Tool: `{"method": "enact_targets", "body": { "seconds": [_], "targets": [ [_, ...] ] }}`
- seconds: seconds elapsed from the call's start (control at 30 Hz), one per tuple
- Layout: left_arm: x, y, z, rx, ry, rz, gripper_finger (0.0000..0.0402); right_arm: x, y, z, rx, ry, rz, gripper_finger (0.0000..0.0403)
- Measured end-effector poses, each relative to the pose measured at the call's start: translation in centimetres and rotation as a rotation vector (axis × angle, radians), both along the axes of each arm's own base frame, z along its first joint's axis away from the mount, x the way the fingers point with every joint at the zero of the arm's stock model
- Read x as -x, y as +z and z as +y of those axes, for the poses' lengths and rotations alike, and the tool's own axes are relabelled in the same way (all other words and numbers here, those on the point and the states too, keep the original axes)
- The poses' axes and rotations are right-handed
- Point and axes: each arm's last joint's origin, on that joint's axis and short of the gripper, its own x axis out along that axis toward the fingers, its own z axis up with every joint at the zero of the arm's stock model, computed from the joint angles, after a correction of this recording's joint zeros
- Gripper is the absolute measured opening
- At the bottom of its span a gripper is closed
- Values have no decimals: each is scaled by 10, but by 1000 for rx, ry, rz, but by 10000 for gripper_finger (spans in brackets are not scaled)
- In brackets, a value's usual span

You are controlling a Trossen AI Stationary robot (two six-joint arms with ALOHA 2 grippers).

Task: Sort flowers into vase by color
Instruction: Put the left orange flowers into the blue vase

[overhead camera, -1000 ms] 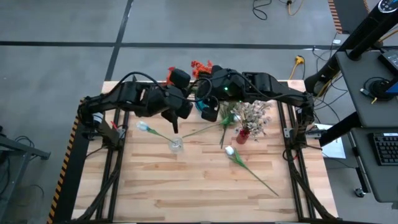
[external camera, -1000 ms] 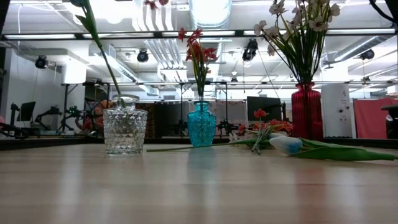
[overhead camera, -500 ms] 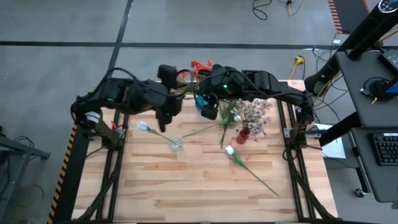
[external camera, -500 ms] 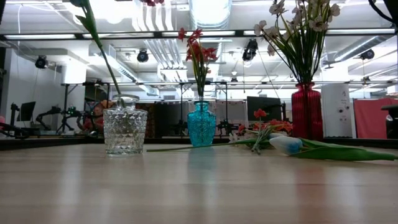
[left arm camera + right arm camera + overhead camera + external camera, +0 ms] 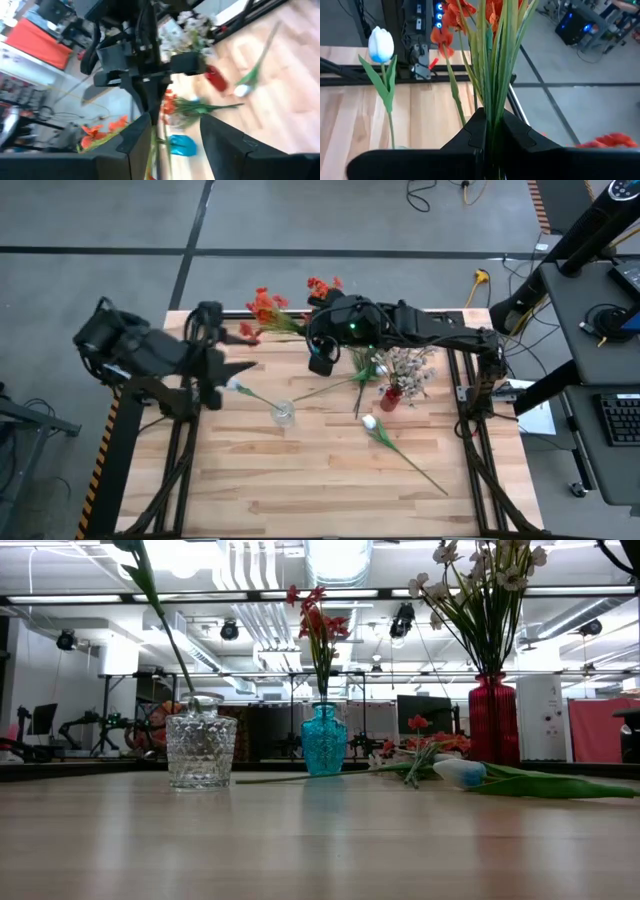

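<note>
Orange-red spray [image 5: 492,45] is clamped between my right gripper's [image 5: 490,131] fingers, which are pinched tight on its green stems. In the high view that gripper [image 5: 320,358] sits upper centre of the frame, blossoms fanning up and left of it. The left gripper [image 5: 172,145] has its fingers spread with nothing between them, and it hangs over the left part of the table [image 5: 330,470], just beside the orange blossoms. The low view shows a teal vase [image 5: 324,740] at centre with orange-red blossoms above its neck, not the same bunch I am holding. A clear vase [image 5: 201,748] with one tulip stem stands at left. A red vase [image 5: 493,718] of pale blossoms stands at right. One white tulip [image 5: 369,421] and another orange spray [image 5: 420,726] lie loose on the wood, unsorted. Risks: if I let go with the stems not seated in the neck, the top-heavy bunch could tip out or drag the teal vase over. A sideways pull could also brush the pale blossoms just beside. Hidden: the teal vase is covered by the right arm from above, the low view shows no gripper, and the stem ends are out of sight, so insertion depth is unknown.
</note>
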Motion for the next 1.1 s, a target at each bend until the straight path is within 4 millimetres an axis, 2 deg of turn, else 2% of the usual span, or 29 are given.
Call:
{"method": "enact_targets", "body": {
  "seconds": [0.1,0.2,0.4,0.57,0.83,0.97,1.1],
  "targets": [
    [12,-3,-8,35,-5,13,139,3,-6,5,19,23,-60,23],
    [17,-8,-17,51,8,29,124,18,-5,12,41,47,-171,23],
    [7,-32,-43,57,32,57,100,51,-21,32,103,118,-370,22],
    [-20,-69,-66,32,46,82,89,73,-34,55,149,198,-569,22],
    [-49,-136,-89,82,-27,-16,80,90,-45,75,167,254,-653,22],
    [-56,-168,-91,157,-175,-189,77,93,-52,87,186,293,-683,22],
    [-59,-195,-82,220,-279,-430,77,98,-56,99,207,322,-765,22]
  ]
}}
